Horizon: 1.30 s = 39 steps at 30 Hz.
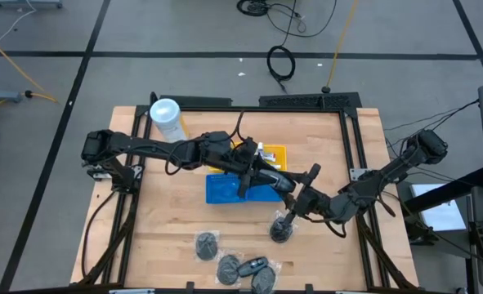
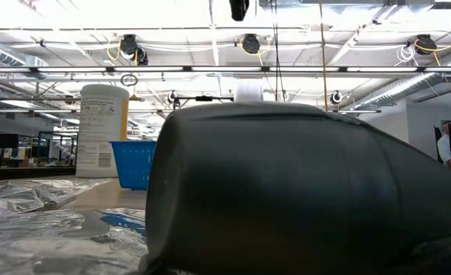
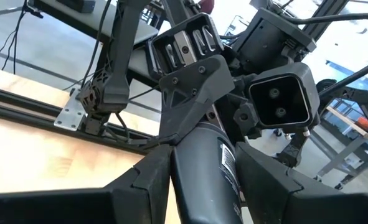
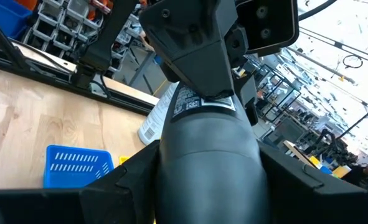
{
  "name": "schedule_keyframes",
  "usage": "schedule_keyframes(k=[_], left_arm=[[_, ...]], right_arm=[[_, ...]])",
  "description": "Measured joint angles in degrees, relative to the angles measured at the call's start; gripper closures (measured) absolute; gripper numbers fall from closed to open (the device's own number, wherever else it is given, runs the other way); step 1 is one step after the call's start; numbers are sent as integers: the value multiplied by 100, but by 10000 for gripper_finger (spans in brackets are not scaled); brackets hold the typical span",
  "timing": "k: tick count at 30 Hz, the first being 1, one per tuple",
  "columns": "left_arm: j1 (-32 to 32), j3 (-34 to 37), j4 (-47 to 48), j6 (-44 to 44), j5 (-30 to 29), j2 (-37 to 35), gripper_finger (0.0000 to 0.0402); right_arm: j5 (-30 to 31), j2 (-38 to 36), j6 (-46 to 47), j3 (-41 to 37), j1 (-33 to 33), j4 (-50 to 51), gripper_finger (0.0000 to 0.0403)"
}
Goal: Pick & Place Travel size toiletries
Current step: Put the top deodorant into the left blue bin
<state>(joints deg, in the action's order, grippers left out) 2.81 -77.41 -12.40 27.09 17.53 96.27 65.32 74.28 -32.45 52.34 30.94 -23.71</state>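
Fingers (image 3: pixel 134 196) of your left gripper (image 1: pixel 275 183) stand apart, and so do those (image 4: pixel 90 199) of your right gripper (image 1: pixel 293 214). Both wrist views show a toiletry between them. A dark grey bottle fills the gap in both, held by the fingers.

One grey round piece (image 1: pixel 283 232) lies on the tabletop (image 1: pixel 167 212) directly under the right gripper; it is not touched. Four more toiletries (image 1: pixel 227 268) sit in a loose cluster near the front edge, well apart from the trays. The blue tray (image 1: pixel 225 189) lies mid-table with the yellow tray (image 1: pixel 272 153) just behind it. The left arm reaches across both trays, and its gripper ends just beside the right arm's wrist. A white canister (image 1: pixel 166 119) stands at the back left corner.

The main risk, as I judge it, is the arms striking each other. They already overlap above the blue tray, so lifting the right gripper toward that tray would likely meet the left arm unless you pull the left arm back first.

A second risk is the round piece. Its clear wrap looks slippery, so a shallow or off-centre pinch could let it squirt out or drop short of the tray.

A third is sight: the low view is partly blocked by a dark shape, so you cannot check height above the tabletop from it.
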Motion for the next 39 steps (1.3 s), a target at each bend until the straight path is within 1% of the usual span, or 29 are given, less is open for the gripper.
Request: schedule_keyframes(k=[8,11,18,23,27,30,33,38,39], left_arm=[[11,0,16,-178,111,4,236],[38,0,31,-258,125,10,217],[56,0,31,-212,106,24,157],[63,2,60,-147,130,28,143],[63,7,81,-134,109,28,145],[68,7,101,-123,62,28,156],[68,17,120,-109,-42,28,178],[68,17,74,-147,-110,28,233],[68,17,70,-159,-112,28,234]], right_arm=[[-2,0,-24,0,-7,-1,200],[-1,0,-20,0,-7,-21,200],[-25,0,-22,0,-28,-77,200],[-120,0,-20,0,-109,-71,200],[-289,0,15,2,-184,-67,200],[-384,38,36,9,-239,-113,200],[-389,72,6,9,-259,-146,200],[-385,72,8,9,-259,-140,200],[-385,72,5,9,-259,-137,200]])
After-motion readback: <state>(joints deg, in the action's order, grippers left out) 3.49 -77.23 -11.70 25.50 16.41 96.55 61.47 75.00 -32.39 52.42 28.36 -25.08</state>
